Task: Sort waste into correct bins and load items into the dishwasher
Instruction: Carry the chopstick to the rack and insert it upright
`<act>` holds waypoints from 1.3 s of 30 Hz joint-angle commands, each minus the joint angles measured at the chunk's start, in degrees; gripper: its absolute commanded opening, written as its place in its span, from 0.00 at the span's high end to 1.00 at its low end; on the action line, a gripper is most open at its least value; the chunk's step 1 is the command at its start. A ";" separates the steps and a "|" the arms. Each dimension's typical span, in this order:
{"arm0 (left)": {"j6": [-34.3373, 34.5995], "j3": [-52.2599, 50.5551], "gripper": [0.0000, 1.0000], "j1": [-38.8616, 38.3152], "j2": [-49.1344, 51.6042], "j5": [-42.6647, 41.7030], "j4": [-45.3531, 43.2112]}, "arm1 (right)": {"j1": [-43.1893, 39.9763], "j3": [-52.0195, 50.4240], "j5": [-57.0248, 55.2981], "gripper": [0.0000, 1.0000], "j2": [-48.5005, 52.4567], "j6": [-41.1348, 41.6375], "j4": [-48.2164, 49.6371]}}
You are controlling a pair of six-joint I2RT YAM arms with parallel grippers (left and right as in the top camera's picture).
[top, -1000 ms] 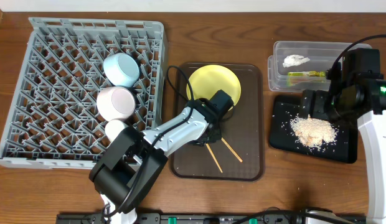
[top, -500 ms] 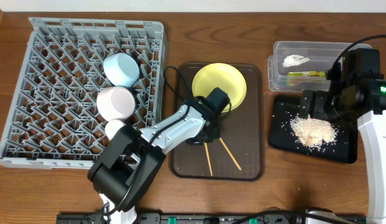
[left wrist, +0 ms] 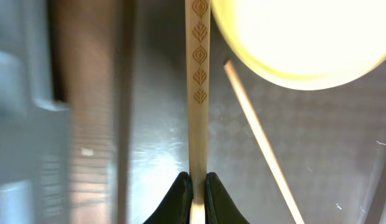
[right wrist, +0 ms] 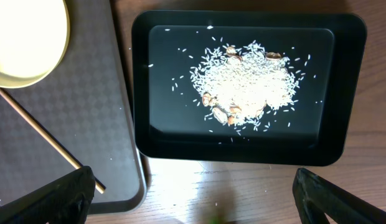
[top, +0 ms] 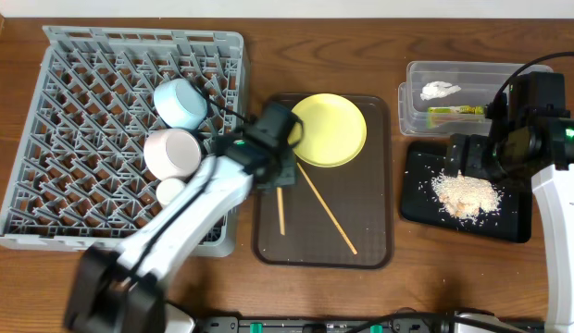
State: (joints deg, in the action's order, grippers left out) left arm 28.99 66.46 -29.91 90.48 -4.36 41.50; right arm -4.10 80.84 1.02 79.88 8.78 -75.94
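1. My left pincer (left wrist: 194, 185) is shut on one chopstick (left wrist: 198, 93), nipped between both fingertips. The chopstick's carved end runs out past the rim of the plate (left wrist: 299, 37).
2. The second chopstick (left wrist: 258, 140) lies slantwise on the brown tray (left wrist: 342, 155), apart from the first.
3. The plate sits at the far end of that tray.
4. Left of the tray, the rack (top: 83, 92) holds the cup (top: 171, 191), the white bowl (top: 173, 153) and the blue bowl (top: 180, 102) in a row along its right side.
5. My right pincer (right wrist: 193, 186) is spread wide and grips nothing. It hangs over the far edge of the black tray (right wrist: 168, 124), where the crumbs (right wrist: 246, 84) are heaped mid-tray with loose grains around.
6. Beyond that, the tub (top: 412, 102) holds the tissue (top: 440, 90) and the wrapper (top: 454, 111).
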 commanded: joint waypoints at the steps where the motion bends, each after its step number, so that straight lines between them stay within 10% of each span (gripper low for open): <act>1: -10.91 0.26 0.92 3.85 -6.01 1.38 1.84 | -0.11 0.74 -0.55 0.01 -0.07 0.37 -0.15; 11: -25.59 0.26 0.92 16.57 -7.65 1.38 4.37 | -0.11 0.74 -0.55 0.01 -0.07 0.37 -0.17; 27: -27.06 0.26 0.89 20.48 0.20 0.50 2.80 | -0.11 0.74 -0.55 0.01 -0.07 0.37 -0.15; 35: -26.80 1.70 0.51 20.44 -0.98 0.17 3.28 | -0.11 0.74 -0.55 0.01 -0.07 0.37 -0.15; 39: -23.02 3.06 0.51 19.52 -3.85 -7.82 3.74 | -0.11 0.74 -0.55 0.01 -0.07 0.37 -0.15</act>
State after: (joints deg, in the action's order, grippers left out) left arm 3.22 66.83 -9.63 89.69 -5.91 45.10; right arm -4.10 80.84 1.04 79.88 8.78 -76.01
